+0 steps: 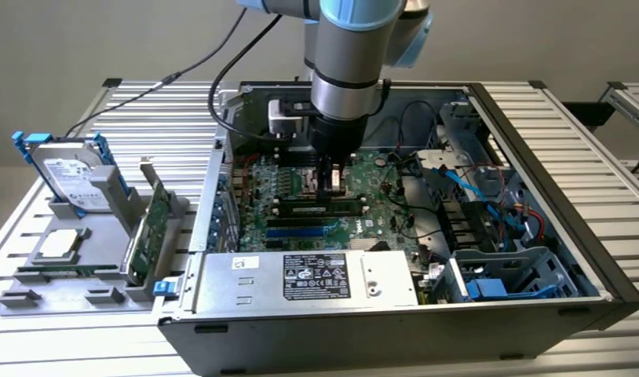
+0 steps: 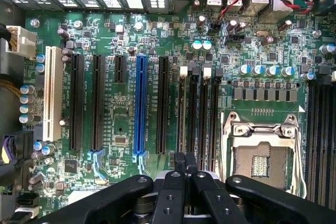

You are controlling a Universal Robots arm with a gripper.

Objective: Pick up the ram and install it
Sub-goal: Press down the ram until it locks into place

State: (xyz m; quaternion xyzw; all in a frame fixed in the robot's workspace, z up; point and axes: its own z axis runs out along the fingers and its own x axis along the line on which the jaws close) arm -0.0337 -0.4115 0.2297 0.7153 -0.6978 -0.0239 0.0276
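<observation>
One ram (image 1: 317, 208) seated; one pincer (image 2: 185, 162) closed.

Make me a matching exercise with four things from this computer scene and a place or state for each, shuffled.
1. hard drive
2. blue slot
3. end effector
4. power supply

A. shut, above the motherboard
B. upright in the grey rack outside the case
C. between black slots on the motherboard
D. labelled silver box inside the case

Pairs: 1-B, 2-C, 3-A, 4-D
</observation>
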